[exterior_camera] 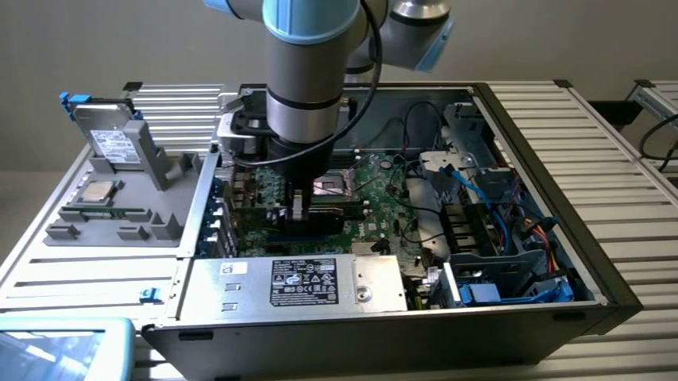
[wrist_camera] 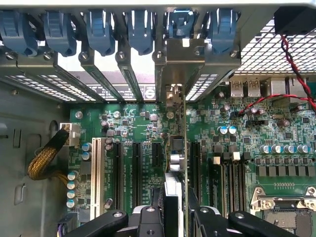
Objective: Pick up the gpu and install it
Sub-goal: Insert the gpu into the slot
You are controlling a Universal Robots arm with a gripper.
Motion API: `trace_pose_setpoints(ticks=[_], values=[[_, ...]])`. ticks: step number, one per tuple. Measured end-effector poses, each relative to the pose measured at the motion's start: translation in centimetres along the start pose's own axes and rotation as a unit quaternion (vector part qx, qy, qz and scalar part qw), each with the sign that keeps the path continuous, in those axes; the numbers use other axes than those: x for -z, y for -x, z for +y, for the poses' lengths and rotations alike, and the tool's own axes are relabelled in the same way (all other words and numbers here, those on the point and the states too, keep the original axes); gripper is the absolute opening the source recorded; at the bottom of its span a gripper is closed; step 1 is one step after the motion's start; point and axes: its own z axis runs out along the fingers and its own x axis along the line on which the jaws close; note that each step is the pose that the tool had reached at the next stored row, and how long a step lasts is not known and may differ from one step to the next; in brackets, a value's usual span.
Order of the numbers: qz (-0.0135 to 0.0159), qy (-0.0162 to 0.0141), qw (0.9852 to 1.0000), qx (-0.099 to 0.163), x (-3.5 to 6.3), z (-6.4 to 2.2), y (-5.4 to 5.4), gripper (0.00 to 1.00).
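1. Two fingers (wrist_camera: 148,220) of the gripper (wrist_camera: 174,217) stand partway apart, clamped on the gpu (wrist_camera: 173,190).
2. The gpu stands on edge between them, above the motherboard (wrist_camera: 128,129).
3. Farther off, blue clips (wrist_camera: 140,29) line the case wall.

Wall (exterior_camera: 127,40): plain, pale grey, behind my bench.
Bench (exterior_camera: 625,238): ribbed silver metal slats.
Second bench (exterior_camera: 659,89): same slats, at the exterior view's right.
Light: even, soft.
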Motion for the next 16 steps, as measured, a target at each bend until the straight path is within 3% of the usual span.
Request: trace_pose_setpoints(ticks=[4,16], values=[[0.0,-0.0021,1.0,0.0,-0.02,0.21,0.02,0.29],[0.0002,-0.0023,1.0,0.0,-0.06,0.23,0.11,0.29]])
